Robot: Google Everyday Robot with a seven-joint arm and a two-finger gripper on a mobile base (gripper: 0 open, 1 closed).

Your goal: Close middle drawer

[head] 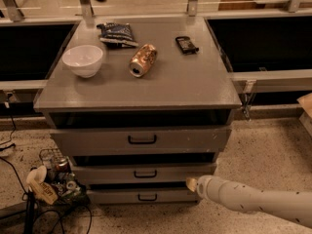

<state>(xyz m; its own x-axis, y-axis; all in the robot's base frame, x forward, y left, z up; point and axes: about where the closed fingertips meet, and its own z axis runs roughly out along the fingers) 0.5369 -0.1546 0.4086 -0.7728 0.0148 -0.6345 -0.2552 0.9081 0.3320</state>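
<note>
Floor: we see speckled stone-look flooring (263,145) around a grey cabinet, with dark recesses behind it on both sides.
Worktop: the cabinet's flat grey top (195,82) carries a white bowl (83,60) at the left, a copper-coloured can (143,60) lying on its side near the middle, a dark snack bag (117,33) at the back, and a small black object (186,44) towards the back right.
Top drawer: the tall-fronted drawer (97,141), flecked with white scuffs, stands out from the cabinet, leaving a dark gap above it.
Middle drawer: the middle drawer (112,173) sits second of three, its low plain front and small black bar handle just under the top drawer; we make out a dark slot above its panel.
Bottom drawer: the lowest drawer (112,196) lies directly beneath, close to the floor.
Gripper: the gripper (191,183) is at the right end of the middle drawer's front, touching it or very nearly; we cannot tell whether it is spread or closed.
Arm: a pale arm (253,201) reaches in low from the right edge.
Clutter: a wire basket (51,160) and cables lie on the floor left of the cabinet.
</note>
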